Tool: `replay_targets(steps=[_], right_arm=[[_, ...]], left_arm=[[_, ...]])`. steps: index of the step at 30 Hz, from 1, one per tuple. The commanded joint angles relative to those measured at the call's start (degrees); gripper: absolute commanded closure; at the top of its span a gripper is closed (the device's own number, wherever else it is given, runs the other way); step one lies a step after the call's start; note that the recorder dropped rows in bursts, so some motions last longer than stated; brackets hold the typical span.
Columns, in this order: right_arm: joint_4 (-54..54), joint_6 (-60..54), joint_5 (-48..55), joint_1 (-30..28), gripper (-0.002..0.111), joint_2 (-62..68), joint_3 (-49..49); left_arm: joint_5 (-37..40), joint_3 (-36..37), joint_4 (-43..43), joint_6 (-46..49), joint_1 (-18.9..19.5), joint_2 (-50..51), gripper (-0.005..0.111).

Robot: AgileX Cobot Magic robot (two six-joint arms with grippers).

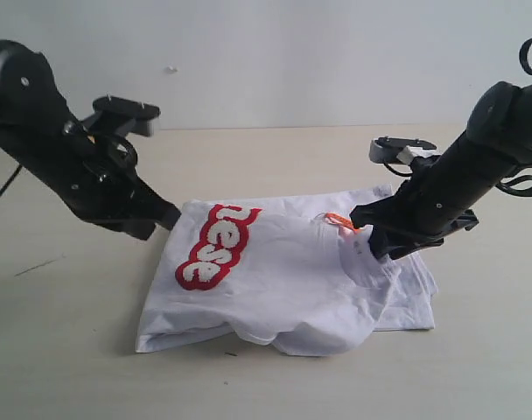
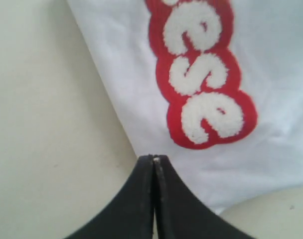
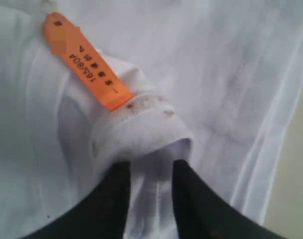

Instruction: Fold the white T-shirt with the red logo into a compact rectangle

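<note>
The white T-shirt (image 1: pixel 283 280) lies partly folded on the table, its right part doubled over toward the middle. The red logo (image 1: pixel 215 249) faces up on the left half, showing only part of its white lettering. My left gripper (image 1: pixel 171 214) is shut and empty, its tip (image 2: pixel 155 157) at the shirt's left edge (image 2: pixel 281 74), just short of the logo (image 2: pixel 201 74). My right gripper (image 1: pixel 371 245) hangs over the folded collar. In the right wrist view its jaws (image 3: pixel 151 167) stand apart, with ribbed collar cloth (image 3: pixel 141 134) bunched at the fingertips beside the orange neck tag (image 3: pixel 86 62).
The beige tabletop (image 1: pixel 65 350) surrounds the shirt on all sides. A white wall (image 1: pixel 275 52) rises behind the table. Both black arms reach in from the outer edges of the exterior view.
</note>
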Motion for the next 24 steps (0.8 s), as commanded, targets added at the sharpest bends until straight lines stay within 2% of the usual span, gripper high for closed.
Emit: replay_targets(steps=[1,9,15,24], right_arm=[[5.03,-3.76,2.2,0.06,0.054,-0.56,0.36],[7.57,-6.25,3.0,0.06,0.054,0.86,0.78],[17.3,-14.19,6.26,0.06,0.054,-0.99,0.78],[14.02,-12.19,5.51,0.06,0.054,0.28,0.78]], left_arm=[[0.39,-0.39,-1.04,0.56,-0.25,-5.4,0.107],[0.52,0.6,-1.88,0.8,-0.25,-8.42,0.107],[0.14,0.74,-1.99,0.8,-0.25,-8.32,0.107],[0.57,0.74,-2.09,0.8,-0.25,-8.32,0.107]])
